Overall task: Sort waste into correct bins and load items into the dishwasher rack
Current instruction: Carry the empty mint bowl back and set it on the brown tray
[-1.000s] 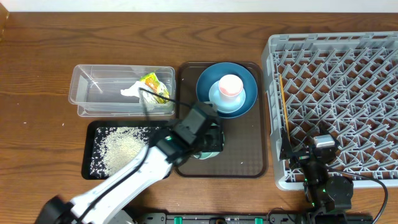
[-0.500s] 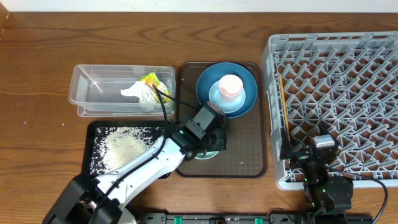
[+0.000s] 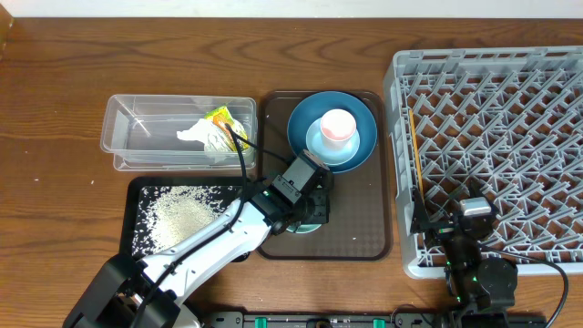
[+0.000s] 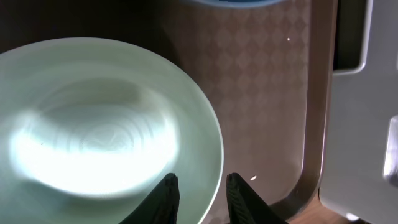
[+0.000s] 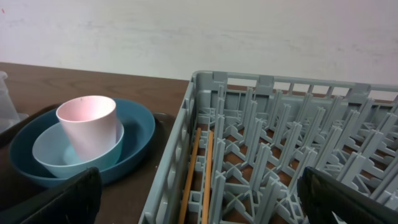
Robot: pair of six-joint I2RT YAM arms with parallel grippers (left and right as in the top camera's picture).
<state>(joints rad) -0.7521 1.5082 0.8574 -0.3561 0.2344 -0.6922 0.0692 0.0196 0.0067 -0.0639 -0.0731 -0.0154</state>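
Overhead looks straight down; left wrist peers close onto the mint-green bowl (image 4: 93,124); right wrist looks level at the overhead-shared pink cup (image 5: 87,127).

— Setting? Quick.
— I'd tag it a robot lab, staged as a kitchen. My feed shows a bare wooden counter (image 3: 55,109) and a blank white wall (image 5: 186,37), with my left arm (image 3: 205,248) and right arm (image 3: 474,278) at the near edge.
— Why kitchen?
— Grey dishwasher rack (image 3: 398,109), brown serving tray (image 3: 364,219), blue plate (image 3: 297,128).
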